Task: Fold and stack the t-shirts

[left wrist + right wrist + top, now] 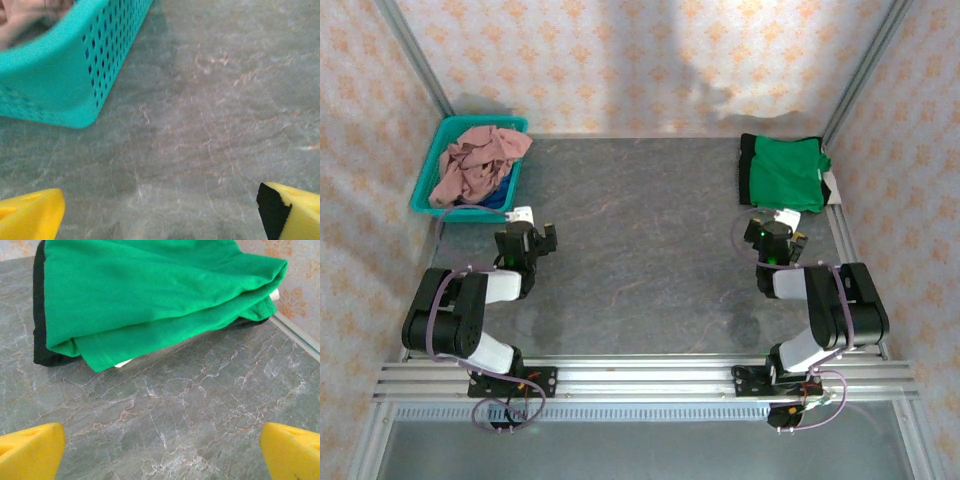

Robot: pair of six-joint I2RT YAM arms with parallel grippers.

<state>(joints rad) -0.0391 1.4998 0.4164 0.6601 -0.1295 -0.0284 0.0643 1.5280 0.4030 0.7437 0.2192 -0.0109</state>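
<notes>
The pink t-shirt (pixel 475 165) lay in the basket (pixel 470 212) just ahead-left of the left gripper (pixel 525 240) — the nearer one — which, like the right gripper (pixel 775 235), gaped empty.

The left gripper (pixel 160 220) is hovering over the table (pixel 215 120), its jaws standing wide apart. Ahead and to its left, a basket (pixel 70 80) is holding pink cloth (pixel 22 17).
</notes>
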